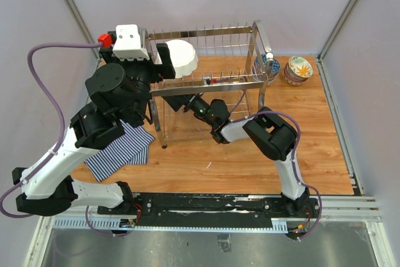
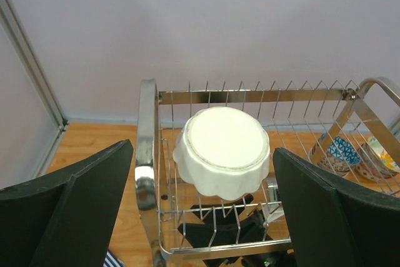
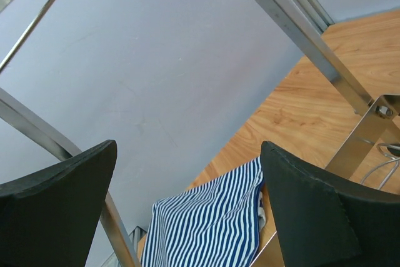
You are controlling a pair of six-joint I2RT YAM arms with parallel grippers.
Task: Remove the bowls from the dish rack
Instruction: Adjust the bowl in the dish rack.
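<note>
Spread left hand faces the white bowl near the dish rack edge; right hand, spread, seemingly beneath.

A wooden table is seen across the middle of the frame. The dish rack is stood on it at upper centre. A blue-white striped cloth is laid at lower left, and two patterned bowls are set just beside the rack at upper right.
</note>
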